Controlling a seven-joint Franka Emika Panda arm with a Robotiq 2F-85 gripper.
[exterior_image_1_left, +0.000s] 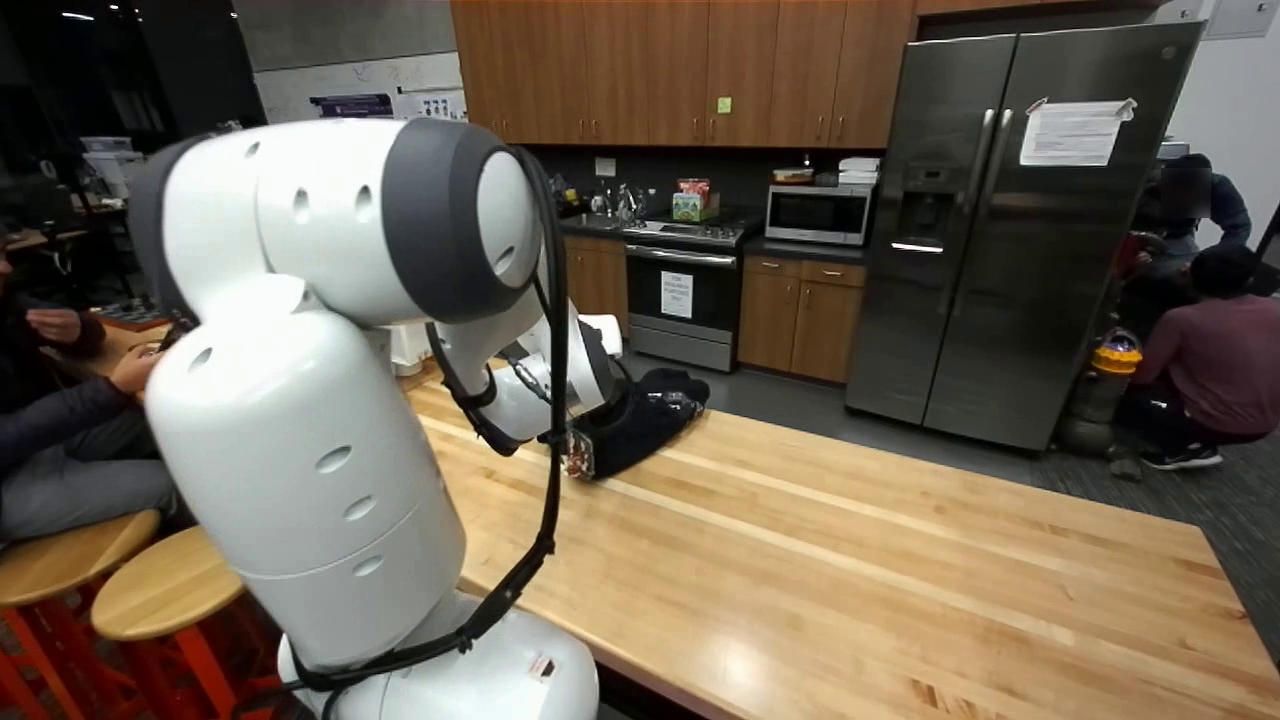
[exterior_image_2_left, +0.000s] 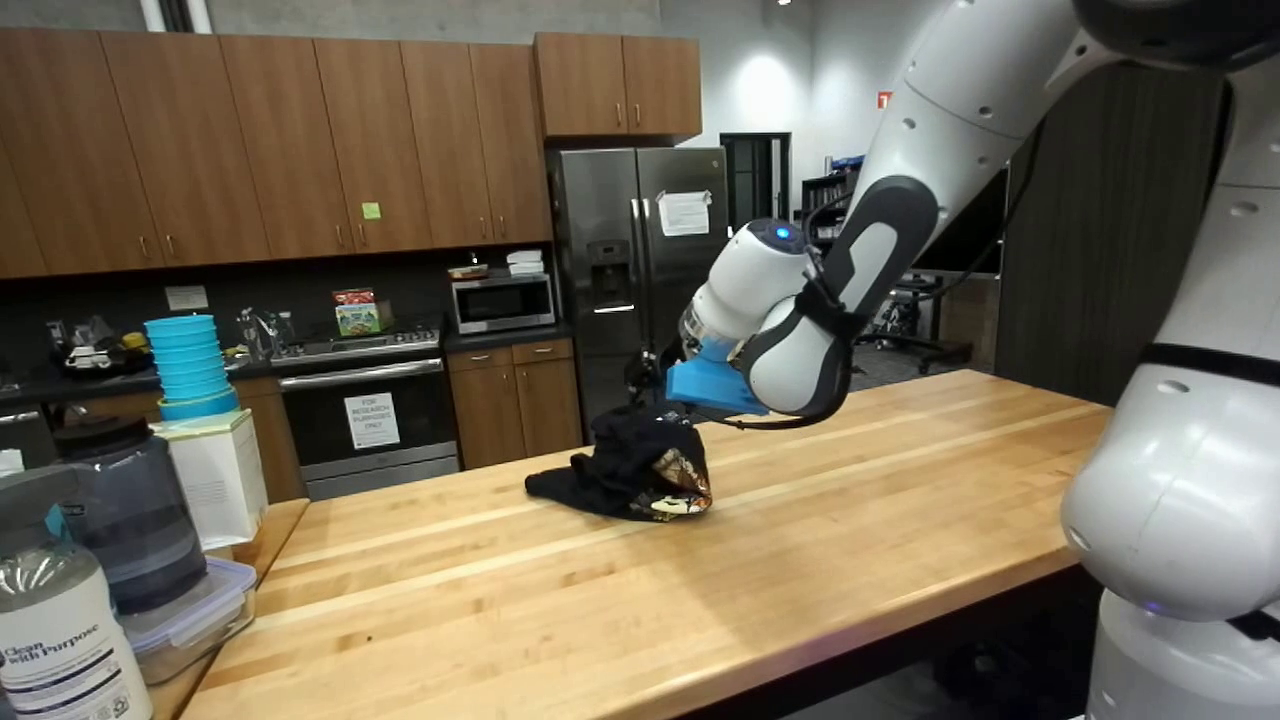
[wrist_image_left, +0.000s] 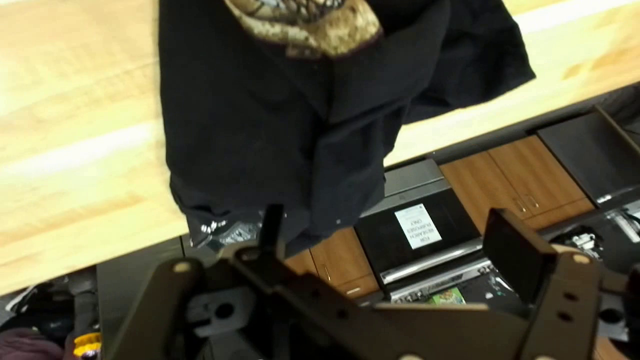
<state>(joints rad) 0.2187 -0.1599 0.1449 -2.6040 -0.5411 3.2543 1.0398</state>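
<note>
A crumpled black cloth (exterior_image_1_left: 650, 425) with a gold and orange printed patch lies bunched on the wooden table; it also shows in an exterior view (exterior_image_2_left: 625, 465) and in the wrist view (wrist_image_left: 250, 115). In the wrist view part of it overlaps the table's edge. My gripper (wrist_image_left: 386, 217) is open, its two fingers wide apart with nothing between them. The left finger in the wrist view overlaps the cloth's end; whether it touches is unclear. In an exterior view the gripper (exterior_image_2_left: 652, 375) is just above the cloth, its fingers hard to make out.
The wooden table (exterior_image_1_left: 850, 560) spreads beneath the arm. A soap bottle (exterior_image_2_left: 65, 620), a dark jar (exterior_image_2_left: 130, 510), a lidded container (exterior_image_2_left: 195, 610) and a white box with stacked blue cups (exterior_image_2_left: 190, 365) stand at one end. Stools (exterior_image_1_left: 180, 585) and a seated person (exterior_image_1_left: 70, 450) are beside the arm.
</note>
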